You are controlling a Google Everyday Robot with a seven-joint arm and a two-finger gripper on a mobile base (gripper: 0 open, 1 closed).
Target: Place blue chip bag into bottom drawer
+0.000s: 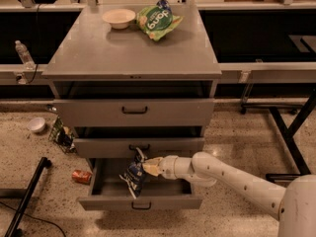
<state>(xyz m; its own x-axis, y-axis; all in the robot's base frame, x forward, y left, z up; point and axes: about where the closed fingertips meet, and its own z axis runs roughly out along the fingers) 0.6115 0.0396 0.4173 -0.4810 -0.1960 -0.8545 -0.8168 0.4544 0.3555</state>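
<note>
The gripper (148, 168) pinches the blue chip bag (133, 176), dangling just below it over the bottom drawer (168, 202). The bag's top could snag the middle drawer (177, 146) just above.

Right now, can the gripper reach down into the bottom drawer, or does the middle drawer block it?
Probably yes. The gripper, shut on the blue chip bag, is over the open bottom drawer, just below the middle drawer front. Only open tray shows beneath the bag.
</note>
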